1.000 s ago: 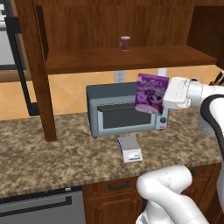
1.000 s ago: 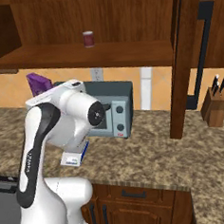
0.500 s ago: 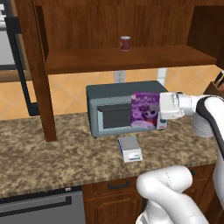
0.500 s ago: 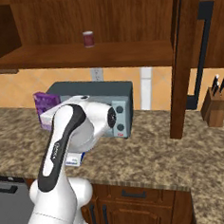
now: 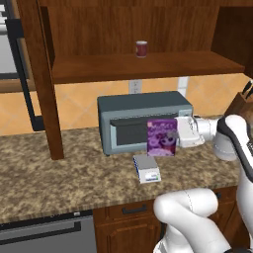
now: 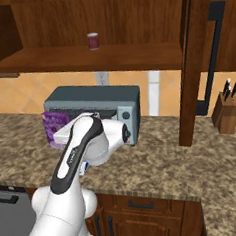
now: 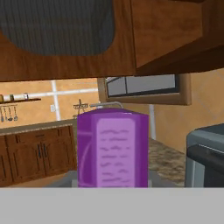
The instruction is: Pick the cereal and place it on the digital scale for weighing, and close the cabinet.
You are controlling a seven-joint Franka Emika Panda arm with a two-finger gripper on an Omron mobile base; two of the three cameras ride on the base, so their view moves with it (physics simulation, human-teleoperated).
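My gripper (image 5: 175,137) is shut on the cereal (image 5: 161,137), an upright purple box with a cartoon front. The box hangs in front of the toaster oven, just above and a little right of the digital scale (image 5: 147,168). That scale lies flat on the granite counter. In the right base view my arm covers part of the cereal (image 6: 52,127). The hand view has the cereal (image 7: 113,148) close up between my fingers. The cabinet (image 5: 143,66) stands open, with its left door (image 5: 35,74) swung out toward me and its right door (image 6: 191,59) also swung out.
A grey-blue toaster oven (image 5: 141,120) stands against the wall behind the scale. A dark red mug (image 5: 142,49) sits on the cabinet shelf. A knife block (image 6: 228,112) stands on the counter at the right. The counter's front edge (image 5: 74,210) runs just below the scale.
My arm has brought the cereal down and to the left, from just under the shelf to in front of the toaster oven above the scale. The box now stands upright.
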